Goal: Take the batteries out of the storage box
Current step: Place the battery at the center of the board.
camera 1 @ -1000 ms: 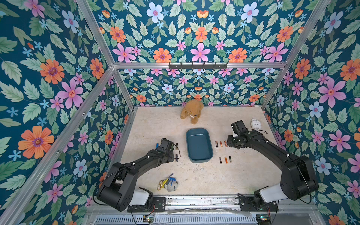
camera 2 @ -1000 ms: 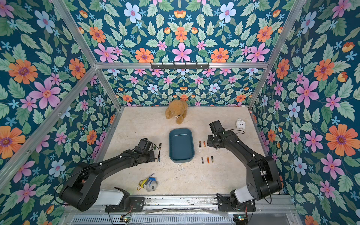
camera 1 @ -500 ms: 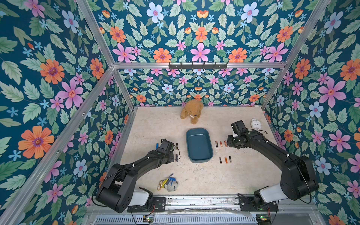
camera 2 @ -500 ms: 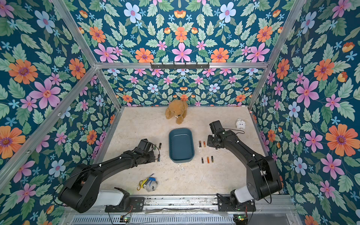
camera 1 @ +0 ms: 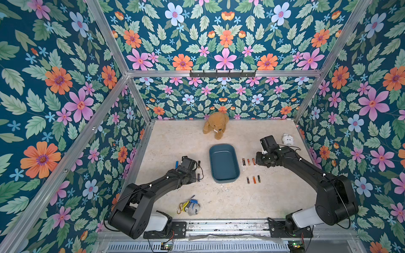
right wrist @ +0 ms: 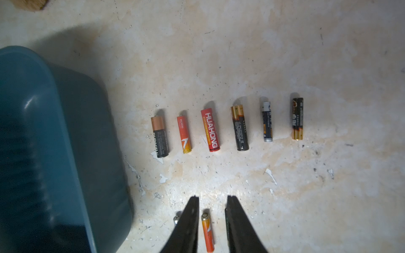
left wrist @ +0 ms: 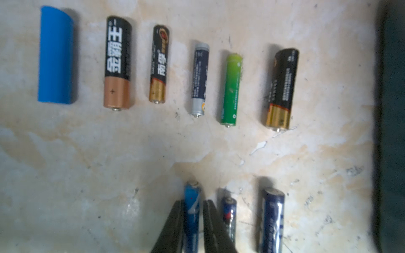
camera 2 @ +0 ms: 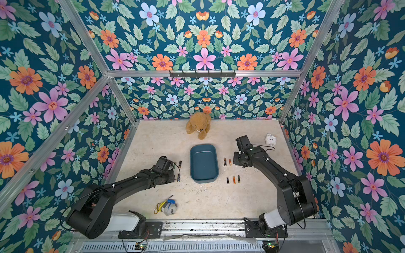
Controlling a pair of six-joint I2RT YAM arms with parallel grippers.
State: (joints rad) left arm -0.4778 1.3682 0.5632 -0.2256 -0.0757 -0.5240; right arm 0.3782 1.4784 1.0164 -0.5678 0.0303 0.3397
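Left end effector [left wrist: 194, 202] has loosened around blue battery [left wrist: 192, 192], arm extended.

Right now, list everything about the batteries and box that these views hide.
- Blue battery: left wrist view, lower end cut off by the edge; blur hides whether the jaws touch it.
- Silver-tipped battery: right wrist view, mostly behind a jaw.
- Orange battery: in a top view, label too small to read.

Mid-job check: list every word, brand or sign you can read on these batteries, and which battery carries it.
"HUAHONG": red battery.
"HUATAI": orange battery in the row.
"DURACELL", partly turned away: copper-topped battery.
"金霸王", "+": big black-and-copper battery.
"南孚": black-and-gold battery.
Fine print on the others: too blurred.
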